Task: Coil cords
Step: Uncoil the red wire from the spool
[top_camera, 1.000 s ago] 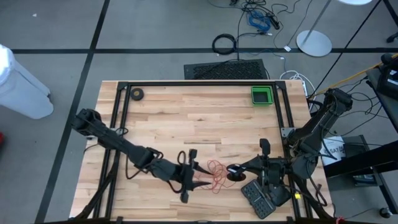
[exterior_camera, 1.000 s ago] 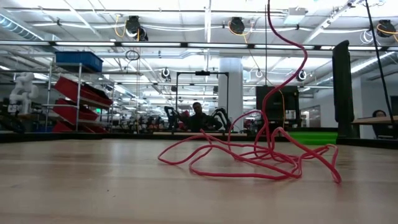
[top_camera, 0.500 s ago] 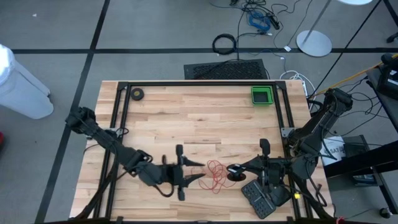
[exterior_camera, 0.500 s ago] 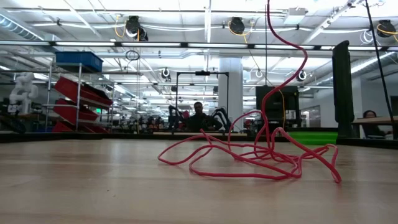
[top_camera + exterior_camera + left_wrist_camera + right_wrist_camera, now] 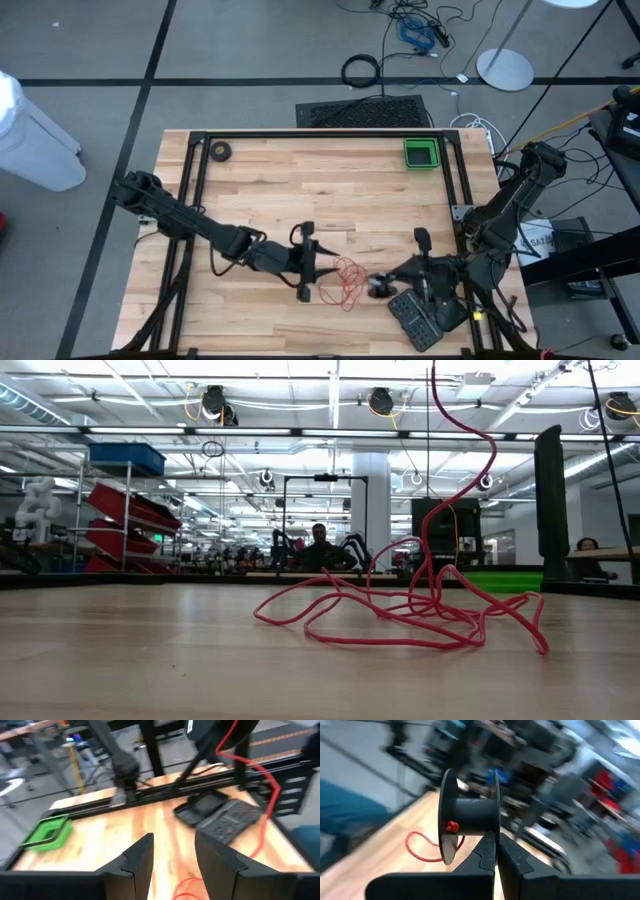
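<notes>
Red cord (image 5: 343, 283) lies in a loose tangle on the bench (image 5: 320, 200), just ahead of the left fingers (image 5: 307, 262) and between them and the right fingers (image 5: 381, 286). Left fingers are spread apart, empty, well above the wood, with the nearest loops just past their tips. Right fingers are pinched fully closed on the rim of one flange of the black reel (image 5: 470, 815), the other flange standing to the left of the tips; one cord end sits on the near flange as a red dot. In the low view a strand climbs from the pile straight up out of frame, so part of the cord hangs in the air, likely toward the reel.

Farther from the fingers: a dark keypad-like block (image 5: 413, 315) right by the right fingers, a green tray (image 5: 420, 153) and a small black roll (image 5: 220, 151) at the bench's far edge.

Risks: loops overlap, so pulling one strand may knot or drag the whole pile. Cord is very thin; the left fingers could close beside it and miss. The grip on the flange rim is narrow, so a tug could twist the reel loose. Slack could snag the keypad block.
</notes>
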Action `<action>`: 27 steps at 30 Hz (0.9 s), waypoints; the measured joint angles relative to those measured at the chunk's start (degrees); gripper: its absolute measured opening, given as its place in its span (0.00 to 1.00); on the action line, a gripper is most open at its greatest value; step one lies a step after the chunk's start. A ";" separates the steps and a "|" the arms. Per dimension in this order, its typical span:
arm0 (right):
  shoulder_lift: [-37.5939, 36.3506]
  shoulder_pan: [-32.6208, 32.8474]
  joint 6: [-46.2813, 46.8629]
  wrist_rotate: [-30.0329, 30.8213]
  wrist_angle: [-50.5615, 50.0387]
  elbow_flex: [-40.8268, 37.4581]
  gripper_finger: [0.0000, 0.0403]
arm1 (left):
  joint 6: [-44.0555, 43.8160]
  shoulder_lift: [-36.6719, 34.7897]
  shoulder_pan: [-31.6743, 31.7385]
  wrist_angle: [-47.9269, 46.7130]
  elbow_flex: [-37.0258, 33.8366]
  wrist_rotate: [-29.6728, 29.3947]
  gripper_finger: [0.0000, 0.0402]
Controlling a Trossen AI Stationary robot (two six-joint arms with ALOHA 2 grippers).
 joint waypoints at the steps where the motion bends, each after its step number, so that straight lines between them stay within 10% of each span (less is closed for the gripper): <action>1: 0.00 0.19 -1.25 -2.58 -0.18 0.00 0.00 | 0.02 0.09 -0.08 0.50 0.00 1.11 0.38; 12: 2.29 4.10 -33.80 -0.68 -0.07 0.00 0.00 | 1.66 0.14 -1.40 2.79 0.22 3.26 0.38; 27: 3.06 4.27 -38.10 4.30 2.54 0.00 0.00 | 4.17 0.14 -2.21 7.24 0.29 3.39 0.38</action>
